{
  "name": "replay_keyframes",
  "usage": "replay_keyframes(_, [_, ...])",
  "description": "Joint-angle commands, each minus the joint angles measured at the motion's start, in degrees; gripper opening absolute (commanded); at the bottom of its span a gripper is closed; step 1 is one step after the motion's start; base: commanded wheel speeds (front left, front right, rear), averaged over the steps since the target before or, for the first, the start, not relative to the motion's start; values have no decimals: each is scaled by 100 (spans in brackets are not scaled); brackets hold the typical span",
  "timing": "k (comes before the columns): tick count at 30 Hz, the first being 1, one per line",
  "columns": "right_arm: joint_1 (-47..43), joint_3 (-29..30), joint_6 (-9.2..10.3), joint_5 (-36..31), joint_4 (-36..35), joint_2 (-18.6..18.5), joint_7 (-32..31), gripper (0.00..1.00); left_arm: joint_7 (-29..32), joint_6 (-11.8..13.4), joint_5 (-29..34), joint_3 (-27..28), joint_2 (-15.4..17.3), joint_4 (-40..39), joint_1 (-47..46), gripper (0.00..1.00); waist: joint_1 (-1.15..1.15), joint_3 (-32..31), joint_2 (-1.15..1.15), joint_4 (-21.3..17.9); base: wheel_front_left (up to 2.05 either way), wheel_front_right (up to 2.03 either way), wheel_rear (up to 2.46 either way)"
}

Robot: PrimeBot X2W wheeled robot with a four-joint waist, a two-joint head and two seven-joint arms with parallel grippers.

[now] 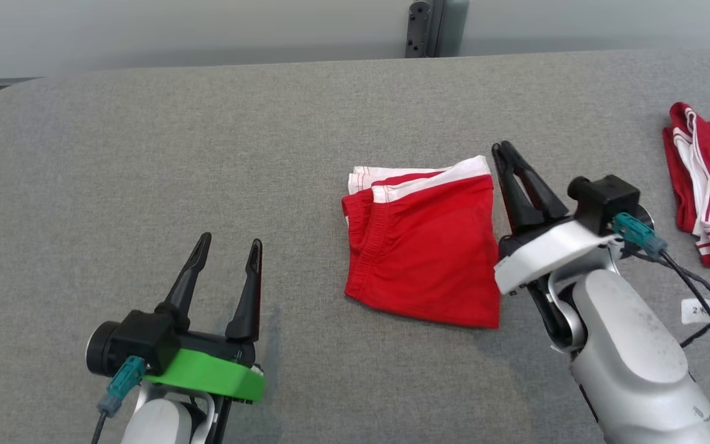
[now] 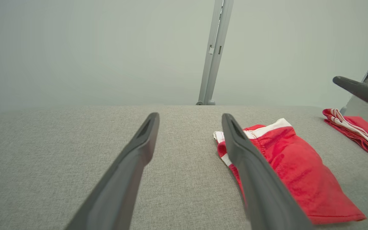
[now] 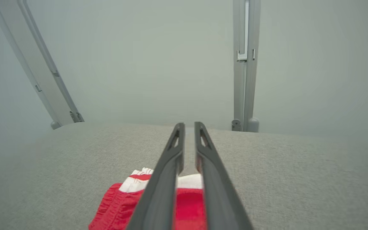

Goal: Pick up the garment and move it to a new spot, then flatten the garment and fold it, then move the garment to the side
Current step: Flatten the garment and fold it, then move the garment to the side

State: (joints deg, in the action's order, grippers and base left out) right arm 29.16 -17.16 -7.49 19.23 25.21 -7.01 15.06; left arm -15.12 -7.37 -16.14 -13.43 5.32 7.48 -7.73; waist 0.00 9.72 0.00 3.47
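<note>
The garment (image 1: pixel 423 246), red shorts with a white striped band, lies folded on the grey padded table (image 1: pixel 176 135). My right gripper (image 1: pixel 504 148) is shut with nothing in it; its fingers hover along the garment's right edge, tips just past the white band. From the right wrist, the fingertips (image 3: pixel 189 125) stand almost together above the garment (image 3: pixel 120 201). My left gripper (image 1: pixel 232 242) is open and empty, well to the left of the garment. Seen from the left wrist, that gripper (image 2: pixel 190 116) has the garment (image 2: pixel 299 169) lying behind its right finger.
A second red and white garment (image 1: pixel 709 185) lies folded at the table's right edge, also seen from the left wrist (image 2: pixel 356 127). A grey post (image 1: pixel 429 28) stands behind the table's far edge. Bare grey table stretches left and in front of the garment.
</note>
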Motion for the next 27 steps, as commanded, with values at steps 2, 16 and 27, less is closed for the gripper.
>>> replay_keyframes(2, [-402, 381, 0, -317, -370, 87, 13, 100, 0, 52, 80, 83, -39, 6, 61, 100, 0, -112, 0, -123, 0, 0, 0])
replay_keyframes(16, [-1940, 1590, 0, -756, -1611, 398, 13, 100, 0, 412, 113, 584, -189, -23, 533, 100, 0, -357, 0, -283, 0, 0, 0])
replay_keyframes(27, [-2128, 1498, 0, -653, -1429, 405, 14, 100, -1, 473, 132, 713, -232, -128, 758, 100, 0, -449, 0, -253, 0, 0, 0])
